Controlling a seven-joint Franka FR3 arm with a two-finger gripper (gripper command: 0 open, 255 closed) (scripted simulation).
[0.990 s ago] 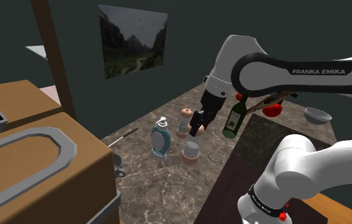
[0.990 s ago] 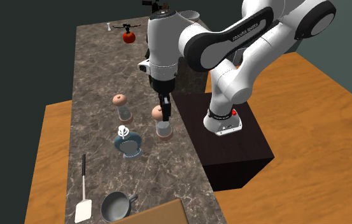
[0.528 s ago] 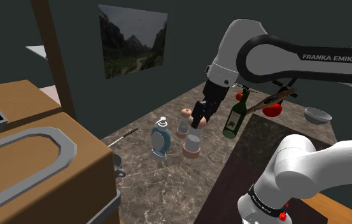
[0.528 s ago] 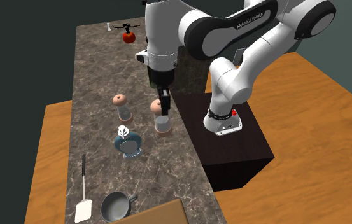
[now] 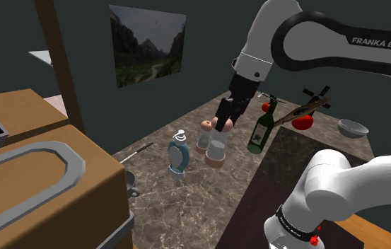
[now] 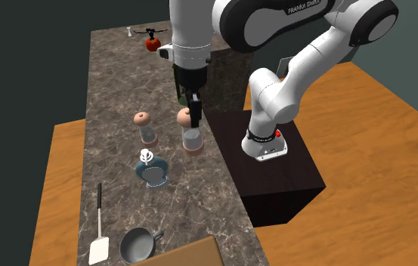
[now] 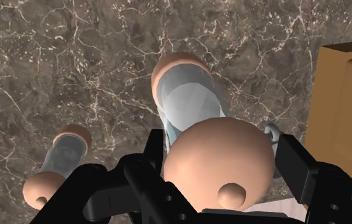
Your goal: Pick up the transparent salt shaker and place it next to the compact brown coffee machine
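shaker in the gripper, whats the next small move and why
Probably carry the shaker sideways toward the coffee machine, staying high. The gripper is shut on the shaker's cap and its base looks raised off the counter. The blue bottle and the pan stand along the way, so height seems needed.

The white arm (image 5: 314,49) arches high and bends downward, wrist near vertical. Its black gripper (image 5: 224,124) points down, fingers (image 7: 295,167) closed on the salt shaker (image 5: 217,150) at its cap.
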